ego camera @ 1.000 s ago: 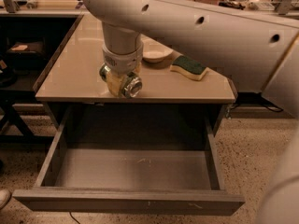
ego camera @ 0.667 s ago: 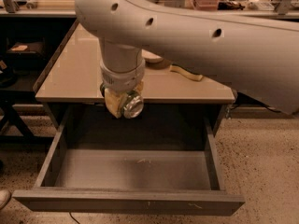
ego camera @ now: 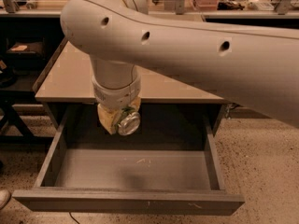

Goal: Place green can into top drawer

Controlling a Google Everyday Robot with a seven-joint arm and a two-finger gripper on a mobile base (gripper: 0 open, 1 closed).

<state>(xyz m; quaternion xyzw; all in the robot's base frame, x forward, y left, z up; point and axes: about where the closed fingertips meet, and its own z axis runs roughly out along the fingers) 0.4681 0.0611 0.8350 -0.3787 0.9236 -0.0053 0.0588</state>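
My gripper [ego camera: 119, 120] hangs from the big white arm over the back left part of the open top drawer [ego camera: 131, 171]. It is shut on the green can [ego camera: 127, 122], which lies sideways in it; I see its shiny silver end and a strip of dark green. The can hangs in the air above the plain grey drawer bottom. The drawer is pulled out wide, with its flat grey front panel [ego camera: 126, 202] nearest to me. The drawer holds nothing else that I can see.
A tan table top [ego camera: 70, 78] lies over the drawer's back. The white arm [ego camera: 196, 59] covers much of the table. A dark shelf unit [ego camera: 18, 55] stands at the left. Speckled floor [ego camera: 261, 162] lies to the right.
The gripper with the can has moved forward off the table top and out over the open drawer. The arm now hides the sponge and plate on the table.
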